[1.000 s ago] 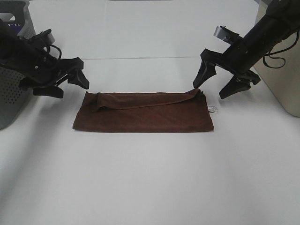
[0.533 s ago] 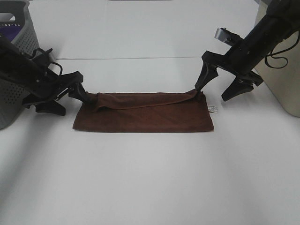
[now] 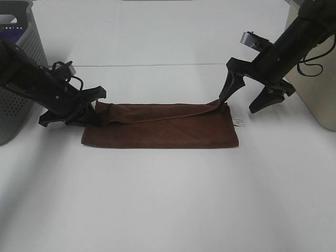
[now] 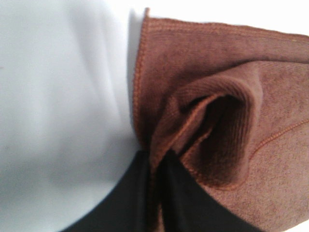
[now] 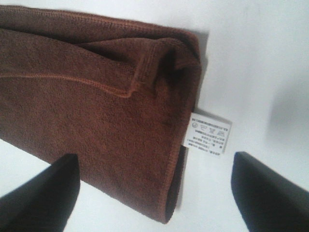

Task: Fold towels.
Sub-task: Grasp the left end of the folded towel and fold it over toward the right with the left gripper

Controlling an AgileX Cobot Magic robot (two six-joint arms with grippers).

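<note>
Dark reddish-brown terry towel, folded once, on white table. Your left gripper pinches its far left corner; your right gripper straddles the opposite corner, fingers spread. The next move is probably to close the right, then lift both.

Reddish-brown towel, orange-stitched hem; white tag, grey print; basket seemingly grey, perforated; white table.

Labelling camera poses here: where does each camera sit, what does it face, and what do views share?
Exterior high: mounted high, looking down on the table and towel; both arms show.
Left wrist: on the left arm, looking past the left hand, pinched on a towel fold.
Right wrist: on the right arm, looking through the open right hand at the towel's white tag.
Shared: towel in all; white tag in exterior and right wrist.
</note>
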